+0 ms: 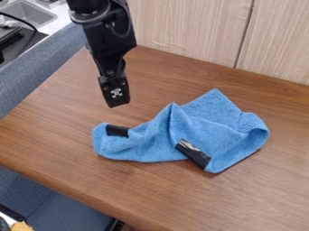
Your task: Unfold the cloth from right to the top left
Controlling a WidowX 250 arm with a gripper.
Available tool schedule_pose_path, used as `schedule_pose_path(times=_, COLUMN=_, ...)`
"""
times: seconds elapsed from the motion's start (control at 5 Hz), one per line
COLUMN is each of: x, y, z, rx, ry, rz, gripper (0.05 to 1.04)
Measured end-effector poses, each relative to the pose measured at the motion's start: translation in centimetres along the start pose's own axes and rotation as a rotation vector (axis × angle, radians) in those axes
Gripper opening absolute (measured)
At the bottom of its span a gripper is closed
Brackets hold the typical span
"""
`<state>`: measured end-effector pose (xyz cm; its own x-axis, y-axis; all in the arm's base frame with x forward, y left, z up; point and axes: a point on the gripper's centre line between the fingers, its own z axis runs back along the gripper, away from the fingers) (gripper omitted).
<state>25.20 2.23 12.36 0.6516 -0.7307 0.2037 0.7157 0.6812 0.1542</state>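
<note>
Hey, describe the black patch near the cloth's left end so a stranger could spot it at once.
Start with the wooden table and the crumpled blue cloth on it. The patch is near the cloth's left end, below the gripper in the picture. It's plain black, unlike the longer, pale-marked strip.

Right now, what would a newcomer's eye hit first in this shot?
The crumpled bright blue cloth, bunched on the brown wooden table right of the picture's centre. Next, the black gripper hanging over the table, up and left of the cloth's middle.
</note>
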Motion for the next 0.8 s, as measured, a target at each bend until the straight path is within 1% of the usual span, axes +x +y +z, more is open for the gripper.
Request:
schedule_pose_path(times=0.2, x=-0.1, y=-0.2, z=-0.6, rx=-0.022, ry=0.011, rz=0.008, gripper=1.000)
schedule_pose_path(times=0.4, x=1.4, y=0.0, z=-2.3, rx=-0.080, ry=0.023, rz=-0.007, gripper=1.000)
schedule_pose_path(times=0.6, x=3.2, y=0.9, z=-5.1, rx=-0.154, ry=0.027, rz=-0.019, gripper=1.000)
schedule_pose_path(times=0.8, x=4.8, y=1.6, z=-7.4, rx=-0.204, ry=0.023, rz=-0.020, gripper=0.999)
